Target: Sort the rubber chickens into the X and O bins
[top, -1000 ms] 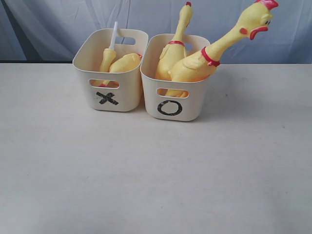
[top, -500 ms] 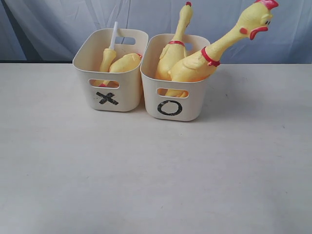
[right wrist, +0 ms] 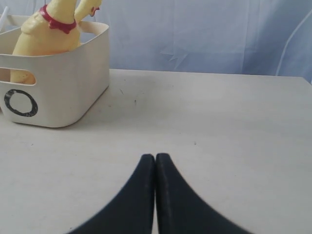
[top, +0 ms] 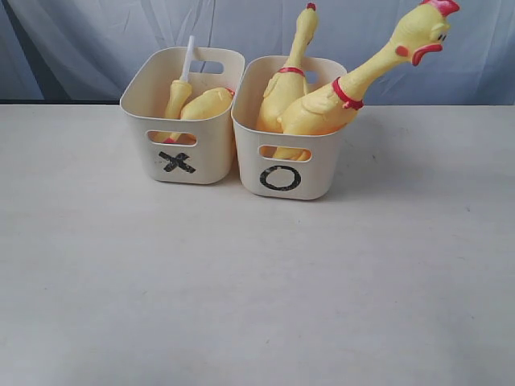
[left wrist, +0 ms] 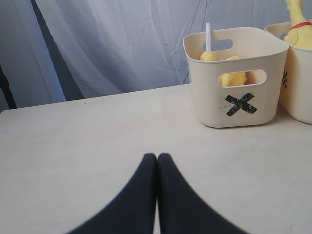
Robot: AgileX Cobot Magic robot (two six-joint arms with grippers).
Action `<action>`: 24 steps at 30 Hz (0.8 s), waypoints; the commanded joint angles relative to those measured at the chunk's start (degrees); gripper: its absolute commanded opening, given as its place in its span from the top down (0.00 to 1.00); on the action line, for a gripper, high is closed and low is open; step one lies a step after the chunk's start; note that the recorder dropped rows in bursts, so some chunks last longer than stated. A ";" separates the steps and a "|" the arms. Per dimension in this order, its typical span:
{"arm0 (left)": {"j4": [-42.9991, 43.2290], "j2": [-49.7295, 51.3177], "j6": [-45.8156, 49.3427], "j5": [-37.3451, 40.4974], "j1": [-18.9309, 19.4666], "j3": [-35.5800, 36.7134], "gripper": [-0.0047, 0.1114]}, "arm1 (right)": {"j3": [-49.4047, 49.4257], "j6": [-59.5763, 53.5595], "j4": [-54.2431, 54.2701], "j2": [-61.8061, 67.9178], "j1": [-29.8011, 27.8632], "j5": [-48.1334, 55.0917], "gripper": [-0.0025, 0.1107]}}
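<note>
Both tubs sit at the far middle of the worktop (top: 241,281), just beside each other: the X bin (top: 211,157) on the left and the O bin (top: 318,175) on the right, black marks facing the near side. In the X bin two toys lie low: the chicken with a white stick (top: 177,98), that stick poking straight up past the rim, and the second chicken (top: 208,103) tucked just to its right, a dab of red at its far end, head hidden from here. Over in the O bin, the upright chicken (top: 283,90) holds its neck high with the red collar showing. The leaning chicken (top: 322,108) tilts out to the right, red comb and beak well clear of the rim. Now the arms: the left pincer (left wrist: 157,157) has its black fingers pressed together with nothing between them. The X bin stands well apart from it, farther across bare worktop. The right pincer (right wrist: 155,156) is likewise pressed together and gripping nothing, with the O bin well apart, farther off. Neither tip touches the worktop. A pale blue curtain (top: 105,32) hangs behind the tubs.
</note>
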 commanded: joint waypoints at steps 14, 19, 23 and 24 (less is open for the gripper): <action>-0.44 -0.27 -0.05 -0.30 0.17 0.24 0.96 | 0.06 -0.06 0.01 -0.35 -0.40 -0.17 0.97; -0.05 -0.27 -0.04 -0.30 0.17 0.24 0.96 | 0.06 -0.06 -0.11 -0.35 -0.40 -0.27 0.97; 0.21 -0.27 -0.04 -0.30 0.17 0.24 0.96 | 0.06 -0.06 -0.11 -0.35 -0.40 -0.27 0.97; 0.21 -0.27 -0.04 -0.30 0.17 0.24 0.96 | 0.06 -0.06 -0.11 -0.35 -0.40 -0.27 0.97</action>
